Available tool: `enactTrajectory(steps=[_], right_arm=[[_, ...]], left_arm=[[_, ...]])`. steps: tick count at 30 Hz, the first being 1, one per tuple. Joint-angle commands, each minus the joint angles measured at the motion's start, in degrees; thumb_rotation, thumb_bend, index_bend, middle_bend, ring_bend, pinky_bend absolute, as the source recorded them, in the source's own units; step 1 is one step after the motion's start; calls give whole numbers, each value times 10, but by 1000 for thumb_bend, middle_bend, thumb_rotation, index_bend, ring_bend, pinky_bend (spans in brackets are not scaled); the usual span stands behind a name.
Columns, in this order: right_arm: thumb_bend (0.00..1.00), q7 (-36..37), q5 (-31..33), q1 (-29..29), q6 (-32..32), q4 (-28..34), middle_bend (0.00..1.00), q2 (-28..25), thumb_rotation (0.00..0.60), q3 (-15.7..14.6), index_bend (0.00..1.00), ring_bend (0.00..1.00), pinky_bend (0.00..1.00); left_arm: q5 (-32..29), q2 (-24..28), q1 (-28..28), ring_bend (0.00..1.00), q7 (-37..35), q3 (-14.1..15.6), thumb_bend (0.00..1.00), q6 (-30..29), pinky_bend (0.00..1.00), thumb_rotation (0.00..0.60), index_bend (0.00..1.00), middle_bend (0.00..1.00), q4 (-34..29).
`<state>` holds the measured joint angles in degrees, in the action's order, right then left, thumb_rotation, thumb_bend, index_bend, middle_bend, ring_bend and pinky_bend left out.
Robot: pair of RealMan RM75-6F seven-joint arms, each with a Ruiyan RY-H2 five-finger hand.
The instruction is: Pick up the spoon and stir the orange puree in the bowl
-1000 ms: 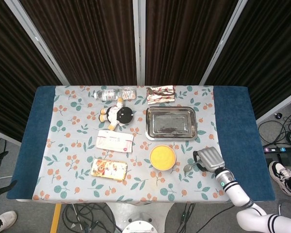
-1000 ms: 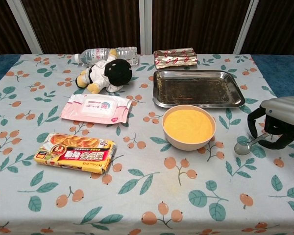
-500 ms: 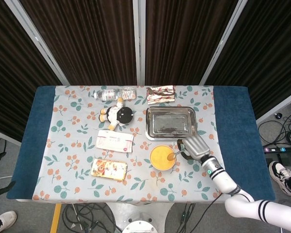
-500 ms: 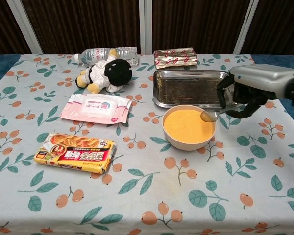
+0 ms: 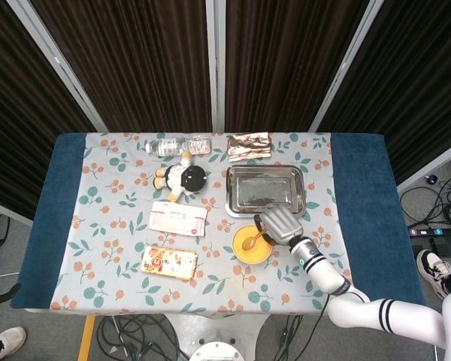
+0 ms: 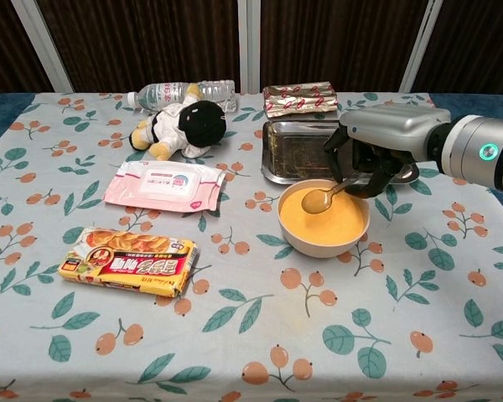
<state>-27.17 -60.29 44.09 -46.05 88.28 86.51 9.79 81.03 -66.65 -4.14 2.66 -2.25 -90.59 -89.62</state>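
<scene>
Partly hidden spoon [image 6: 317, 199] handle inside hand [image 6: 377, 151].

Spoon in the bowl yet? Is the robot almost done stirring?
Picking up is done: the right hand holds the spoon, off the table. In hand: the spoon's tip is over the orange puree in the bowl, at or just above its surface; I cannot tell if it touches. Left: the stirring itself. The puree looks smooth, with no swirls.
</scene>
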Motion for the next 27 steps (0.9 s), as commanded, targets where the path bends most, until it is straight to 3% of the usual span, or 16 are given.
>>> enactTrajectory(steps=[1,27], right_arm=[[314,-1,1,3,-5,5,989,0,600,-4,467,1000,1000],[317,-20,14,22,-26,-9,989,13,600,-36,459,1000,1000]], left_arm=[[0,-1,-2,103,-3,0,60,-1,134,600,228,122,3],[1,-5,-6,103,-18,0,60,1,134,600,229,122,13]])
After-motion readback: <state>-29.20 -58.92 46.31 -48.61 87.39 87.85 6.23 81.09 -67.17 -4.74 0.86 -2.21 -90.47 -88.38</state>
